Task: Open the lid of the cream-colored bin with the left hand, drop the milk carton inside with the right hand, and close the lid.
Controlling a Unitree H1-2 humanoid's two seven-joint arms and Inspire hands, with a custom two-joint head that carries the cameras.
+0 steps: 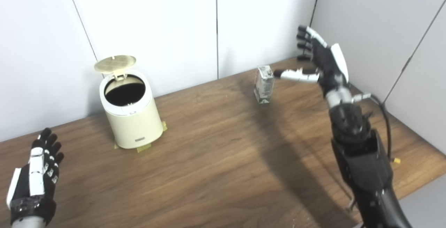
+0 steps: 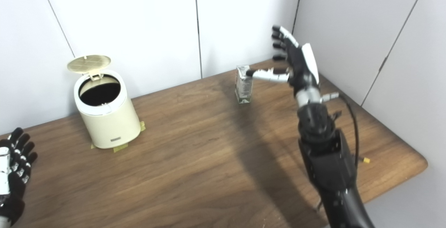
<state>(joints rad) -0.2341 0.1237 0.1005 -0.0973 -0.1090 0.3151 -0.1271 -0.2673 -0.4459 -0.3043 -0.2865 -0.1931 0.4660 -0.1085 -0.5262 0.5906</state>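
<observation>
Right now, in the left eye view, I am holding my right hand [image 1: 322,64] raised beside the milk carton [image 1: 263,84], fingers [image 1: 306,38] spread apart, thumb reaching toward the carton's top with nothing gripped. My left hand [image 1: 33,179] is waiting low, fingers apart, well away from the cream bin [image 1: 134,120], whose lid [image 1: 115,63] is standing open. In the right eye view, the thumb tip is overlapping the upright carton [image 2: 243,83] on the tabletop [image 2: 209,158]; I am judging that a sideways nudge could topple it. The carton's print and the bin's small label [image 2: 115,139] are unreadable.
</observation>
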